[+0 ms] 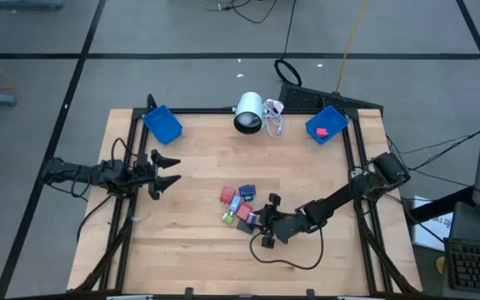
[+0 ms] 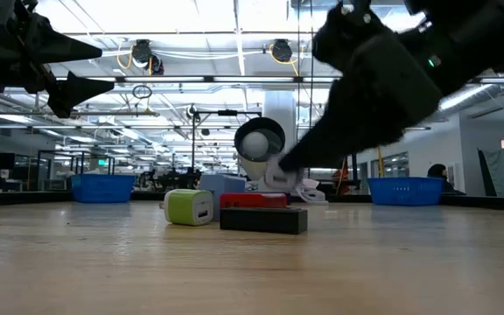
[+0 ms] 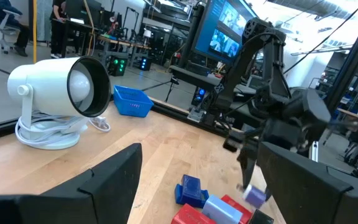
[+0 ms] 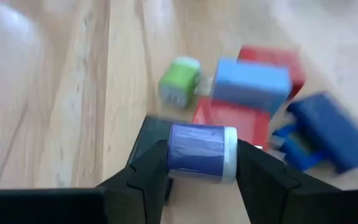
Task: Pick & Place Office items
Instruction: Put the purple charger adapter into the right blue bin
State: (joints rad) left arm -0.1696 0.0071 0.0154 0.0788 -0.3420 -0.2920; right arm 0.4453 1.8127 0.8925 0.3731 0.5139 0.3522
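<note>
While green (image 4: pixel 180 81), red (image 4: pixel 234 120) and blue pieces (image 4: pixel 252 84) crowd below, right end effector (image 4: pixel 199 163) grips purple piece (image 4: pixel 201 152).

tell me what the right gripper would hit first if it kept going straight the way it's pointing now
Probably the dark grey piece right under its held purple piece. The right gripper points down at the pile, with a red piece just beyond. Depth is hard to judge.

Smooth pale wooden table (image 1: pixel 307 167), glossy white plastic lamp (image 3: pixel 55 93), matt plastic bins (image 1: pixel 163 125)
</note>
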